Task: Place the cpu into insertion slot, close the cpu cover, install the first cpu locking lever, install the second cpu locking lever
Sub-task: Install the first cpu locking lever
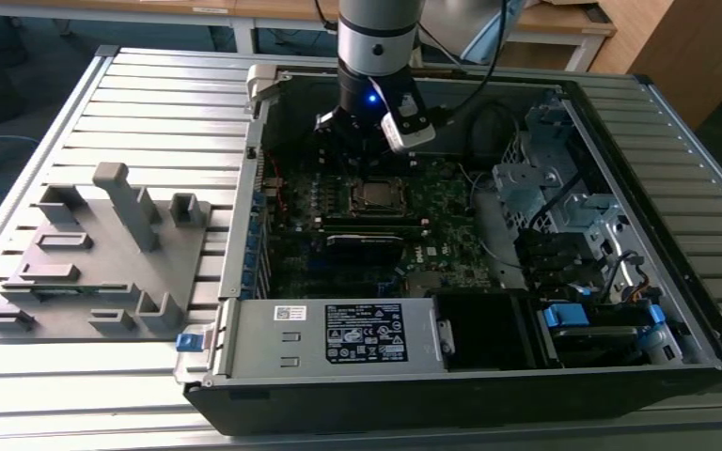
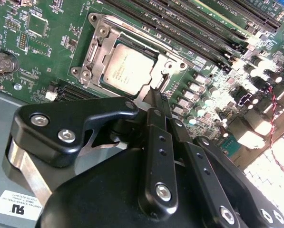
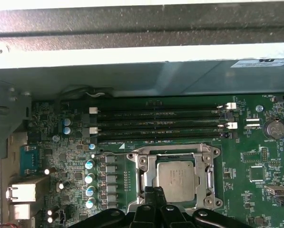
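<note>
**Shut fingers at the slot's edge, cpu already seated**

Toward the table's (image 1: 86, 376) edge on the exterior view's left, a grey fixture (image 1: 98, 254) is seen. The open case (image 1: 462, 399) is set beside it, with the board (image 1: 449, 202) laid flat inside. Near the board's middle the cpu (image 2: 126, 66) is found seated in the slot (image 2: 86, 72). The cover (image 3: 178, 155) appears folded down around it, with the chip's top showing through the window. Whether the levers are latched cannot be told.

The gripper (image 2: 154, 95) is set at the slot's edge, on the side near the capacitors. Its fingers are pressed together and nothing is gripped. Whether the tips touch metal or hang just above it cannot be told. By the case's edge on the exterior view's right, a drive cage (image 1: 549, 178) is seen, well apart from the work.

The step in hand is judged to be lever work. It would be done well if the push were put on the lever alone, straight and slow, so that the tips are not slid onto the cover or the chip. The capacitors (image 3: 89, 178) just beside the slot should be cleared.
</note>
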You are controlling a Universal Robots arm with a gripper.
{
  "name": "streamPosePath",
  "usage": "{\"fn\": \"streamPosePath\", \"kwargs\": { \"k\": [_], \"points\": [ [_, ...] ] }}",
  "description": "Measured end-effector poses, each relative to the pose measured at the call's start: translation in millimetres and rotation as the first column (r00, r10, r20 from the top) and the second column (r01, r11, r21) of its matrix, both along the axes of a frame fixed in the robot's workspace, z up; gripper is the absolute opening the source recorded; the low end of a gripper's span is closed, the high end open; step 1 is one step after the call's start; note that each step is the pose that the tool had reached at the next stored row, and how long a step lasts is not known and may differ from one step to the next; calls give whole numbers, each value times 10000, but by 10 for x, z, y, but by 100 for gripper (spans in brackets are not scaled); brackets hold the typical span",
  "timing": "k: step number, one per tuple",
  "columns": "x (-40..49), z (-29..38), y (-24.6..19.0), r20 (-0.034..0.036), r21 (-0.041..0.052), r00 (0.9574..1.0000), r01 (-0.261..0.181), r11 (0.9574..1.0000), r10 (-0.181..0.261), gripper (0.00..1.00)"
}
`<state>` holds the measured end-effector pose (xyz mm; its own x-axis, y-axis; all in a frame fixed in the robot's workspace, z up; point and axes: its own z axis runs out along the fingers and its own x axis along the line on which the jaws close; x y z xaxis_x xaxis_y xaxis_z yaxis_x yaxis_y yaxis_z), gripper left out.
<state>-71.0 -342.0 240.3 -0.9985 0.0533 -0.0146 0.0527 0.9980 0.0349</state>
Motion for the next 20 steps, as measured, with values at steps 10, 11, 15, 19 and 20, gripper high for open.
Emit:
{"fn": "streamPosePath", "kwargs": {
  "k": [10,11,15,19,20],
  "points": [
    [0,80,0,0,0,10000,-1,10000,1,10],
    [-4,80,0,-2,0,10000,-1,10000,1,10],
    [-43,78,-1,0,4,10000,-1,10000,1,10],
    [-114,76,-1,5,8,10000,0,10000,0,10],
    [-136,76,-1,6,8,10000,0,10000,0,10]
  ]
}}
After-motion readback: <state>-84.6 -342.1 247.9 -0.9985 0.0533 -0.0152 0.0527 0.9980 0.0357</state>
